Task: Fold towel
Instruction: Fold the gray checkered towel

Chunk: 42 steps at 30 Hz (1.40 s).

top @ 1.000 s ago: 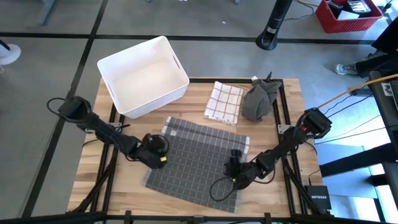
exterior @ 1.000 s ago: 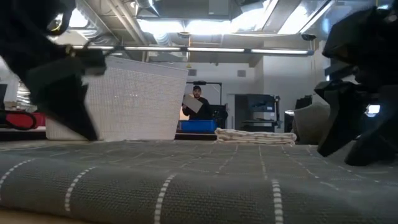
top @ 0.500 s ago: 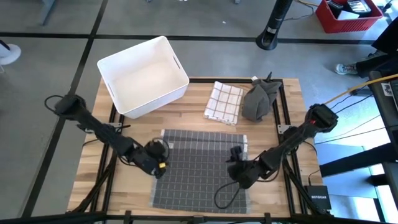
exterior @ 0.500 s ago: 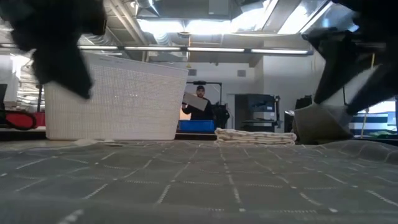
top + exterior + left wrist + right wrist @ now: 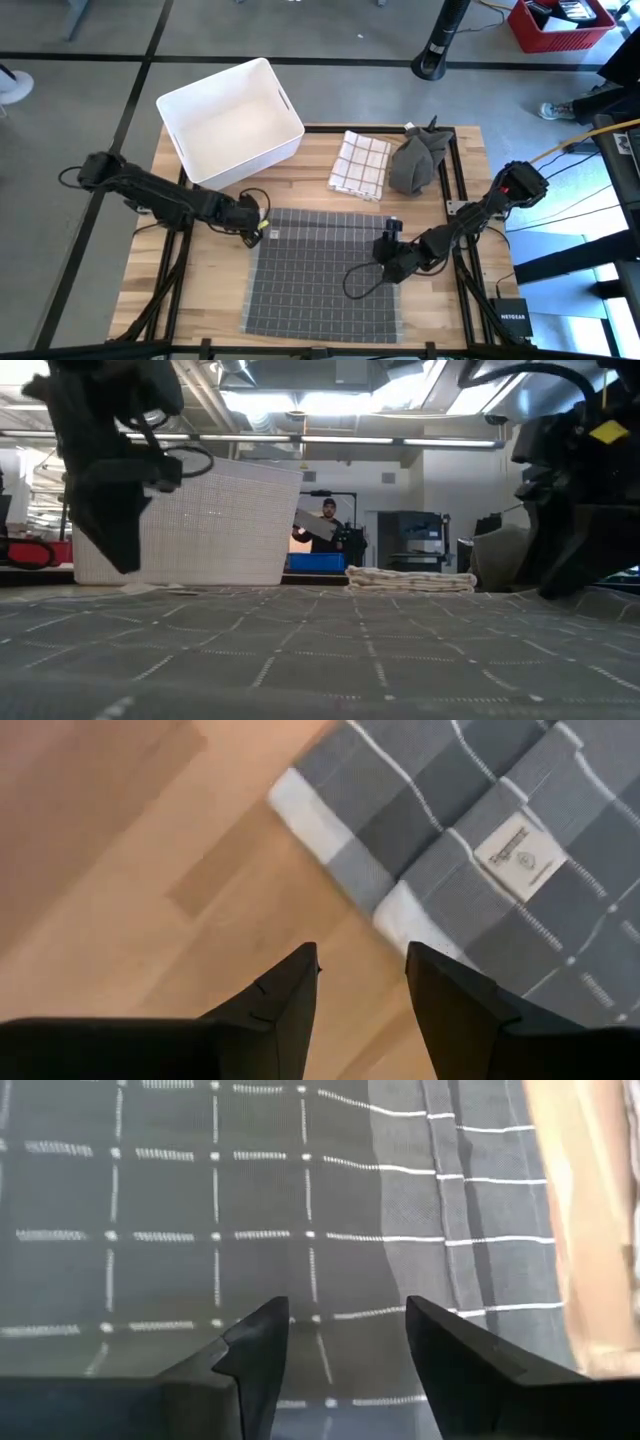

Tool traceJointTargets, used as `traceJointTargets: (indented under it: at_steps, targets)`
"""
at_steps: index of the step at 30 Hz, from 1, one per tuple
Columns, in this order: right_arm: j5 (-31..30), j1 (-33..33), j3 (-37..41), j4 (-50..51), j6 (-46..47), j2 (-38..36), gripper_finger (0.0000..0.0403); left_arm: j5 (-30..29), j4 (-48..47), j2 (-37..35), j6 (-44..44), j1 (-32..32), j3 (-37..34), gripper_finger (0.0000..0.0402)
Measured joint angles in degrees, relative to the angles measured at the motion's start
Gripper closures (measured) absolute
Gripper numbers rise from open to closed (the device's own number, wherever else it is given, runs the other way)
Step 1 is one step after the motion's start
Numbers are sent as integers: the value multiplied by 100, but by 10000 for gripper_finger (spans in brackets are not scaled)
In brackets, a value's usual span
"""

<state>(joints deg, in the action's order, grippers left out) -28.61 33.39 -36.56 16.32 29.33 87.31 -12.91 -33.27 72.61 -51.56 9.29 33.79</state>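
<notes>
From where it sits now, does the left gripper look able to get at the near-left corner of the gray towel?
Probably yes. The left gripper is open at the gray towel's far-left corner, and the bare wooden table along that left edge holds nothing in the way.

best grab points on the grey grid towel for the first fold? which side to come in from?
Probably the two far corners of the grey towel, taken from above. It lies flat and spread, so only edges and corners give the fingers something to pinch. The left gripper sits open over bare wood beside the far-left corner; the right gripper, also open, is over the far-right edge. The near edge is the free direction to fold toward.
</notes>
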Motion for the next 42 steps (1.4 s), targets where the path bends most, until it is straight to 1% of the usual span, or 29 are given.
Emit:
traceJointTargets:
  at_steps: [2, 5, 8, 11, 13, 16, 22, 27, 31, 34, 37, 39, 42]
  targets:
    - [12, -1, 54, -19, 152, -2, 199, 205, 454, -3, 104, -170, -125, 254]
    - [38, -1, 73, -3, 178, -2, 199, 337, 585, 29, 224, -302, -195, 254]
    - [19, -4, 70, 4, 162, -2, 199, 433, 911, 39, 308, -363, -344, 254]
    - [-29, -4, 70, -5, 66, -2, 199, 855, 1332, 33, 380, -388, -511, 254]
    - [-34, -4, 70, -3, 58, -2, 199, 1013, 1330, 17, 377, -382, -525, 254]
    - [-84, -4, 69, 0, 40, -2, 199, 1024, 1391, 17, 416, -386, -525, 254]
    - [-182, -4, 68, -9, 38, -4, 199, 1108, 1968, 17, 728, -383, -522, 254]
    - [-182, -4, 68, -11, 38, -4, 199, 997, 1632, 136, 709, -384, -523, 254]
    - [-182, -4, 58, 15, 33, -4, 199, 890, 1758, 266, 873, -384, -523, 255]
    - [-175, -4, -160, 470, 44, -86, 200, 870, 1936, 281, 1013, -384, -523, 276]
    - [-120, -4, -464, 1145, 227, -365, 209, 868, 1920, 288, 1023, -382, -523, 318]
    - [-82, -2, -496, 1621, 483, -601, 219, 869, 1919, 288, 1111, -361, -523, 349]
    - [-73, -2, -408, 2160, 1186, -1046, 234, 868, 1908, 281, 1202, -282, -508, 390]
